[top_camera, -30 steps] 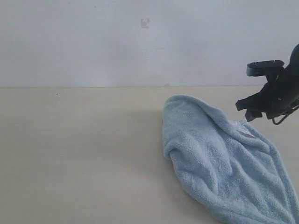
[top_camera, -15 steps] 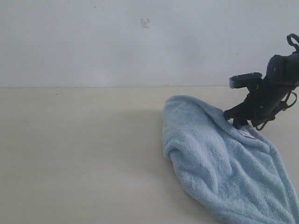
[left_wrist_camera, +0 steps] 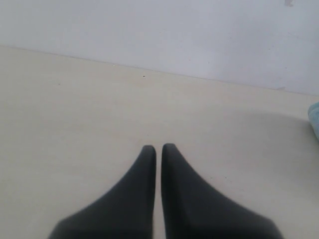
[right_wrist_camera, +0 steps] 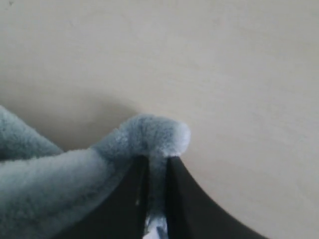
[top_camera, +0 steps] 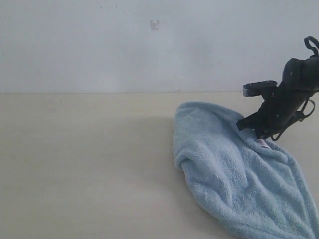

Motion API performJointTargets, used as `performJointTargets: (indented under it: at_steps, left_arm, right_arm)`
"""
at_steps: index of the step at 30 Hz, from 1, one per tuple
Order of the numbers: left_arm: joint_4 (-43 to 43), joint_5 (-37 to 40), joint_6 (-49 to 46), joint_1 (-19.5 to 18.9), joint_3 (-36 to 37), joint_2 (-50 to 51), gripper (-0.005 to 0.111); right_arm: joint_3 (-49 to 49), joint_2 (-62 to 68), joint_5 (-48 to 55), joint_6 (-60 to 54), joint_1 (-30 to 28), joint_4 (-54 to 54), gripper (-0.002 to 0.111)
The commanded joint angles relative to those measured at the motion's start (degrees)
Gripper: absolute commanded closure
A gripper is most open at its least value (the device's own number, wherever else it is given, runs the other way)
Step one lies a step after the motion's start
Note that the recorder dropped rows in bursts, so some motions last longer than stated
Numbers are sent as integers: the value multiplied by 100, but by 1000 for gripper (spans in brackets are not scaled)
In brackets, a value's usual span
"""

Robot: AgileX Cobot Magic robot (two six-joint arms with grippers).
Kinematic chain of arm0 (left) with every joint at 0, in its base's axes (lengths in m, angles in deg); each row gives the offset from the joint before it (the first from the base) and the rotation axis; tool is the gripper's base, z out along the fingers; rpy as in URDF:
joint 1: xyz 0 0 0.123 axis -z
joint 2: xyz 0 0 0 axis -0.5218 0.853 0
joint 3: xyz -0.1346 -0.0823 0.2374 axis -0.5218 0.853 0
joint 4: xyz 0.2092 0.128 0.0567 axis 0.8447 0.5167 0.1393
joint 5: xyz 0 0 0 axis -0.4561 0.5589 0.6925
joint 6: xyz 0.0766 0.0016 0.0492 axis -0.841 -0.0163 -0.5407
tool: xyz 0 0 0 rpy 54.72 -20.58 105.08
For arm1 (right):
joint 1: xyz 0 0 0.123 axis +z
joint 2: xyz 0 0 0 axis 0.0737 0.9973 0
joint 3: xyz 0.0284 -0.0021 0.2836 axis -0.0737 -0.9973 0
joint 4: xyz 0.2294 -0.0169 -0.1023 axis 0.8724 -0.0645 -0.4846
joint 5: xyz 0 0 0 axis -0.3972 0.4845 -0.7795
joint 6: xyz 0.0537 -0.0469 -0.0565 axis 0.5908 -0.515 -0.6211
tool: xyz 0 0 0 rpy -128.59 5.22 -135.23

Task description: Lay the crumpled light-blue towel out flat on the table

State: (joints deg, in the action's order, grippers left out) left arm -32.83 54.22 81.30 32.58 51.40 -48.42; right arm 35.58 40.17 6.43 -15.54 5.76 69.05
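Note:
The pale-blue fluffy towel (top_camera: 234, 169) lies bunched and folded on the right side of the beige table (top_camera: 84, 164), reaching to the picture's lower right edge. A small white label (top_camera: 262, 144) shows near its upper right corner. My right gripper (top_camera: 247, 130) is down on that corner and shut on it; in the right wrist view a tuft of the towel (right_wrist_camera: 154, 137) sticks out past the two black fingers (right_wrist_camera: 182, 199), with cloth pinched between them. My left gripper (left_wrist_camera: 158, 148) is shut on nothing, over bare table (left_wrist_camera: 75, 109); it is out of the exterior view.
A plain white wall (top_camera: 124, 45) with a small mark (top_camera: 155, 24) rises behind the table. A sliver of the towel (left_wrist_camera: 314, 117) shows at the edge of the left wrist view.
My right arm came down and leftward from above the towel's corner onto it. Its jaws have shut on the cloth. The towel has hardly shifted.

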Motion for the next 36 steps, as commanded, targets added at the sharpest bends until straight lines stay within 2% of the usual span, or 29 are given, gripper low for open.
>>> performJointTargets:
  at_steps: [1, 11, 21, 29, 34, 36]
  left_arm:
    - [28, -45, 47, 25, 21, -19, 103]
    - [28, -45, 47, 25, 21, -19, 103]
    - [28, -45, 47, 25, 21, -19, 103]
    - [28, -45, 47, 25, 21, -19, 103]
    - [22, -45, 47, 12, 21, -19, 103]
    - [22, -45, 47, 12, 21, -19, 103]
  right_arm:
    - [1, -232, 276, 174, -17, -41, 100]
    - [1, -2179, 100, 547, -17, -41, 100]
    - [1, -4321, 408, 546, -17, -133, 100]
    - [1, -5773, 1570, 354, -17, -277, 100]
    - [1, -6764, 1708, -244, 41, 852, 100]
    - [1, -6866, 1908, -283, 427, 861, 100]
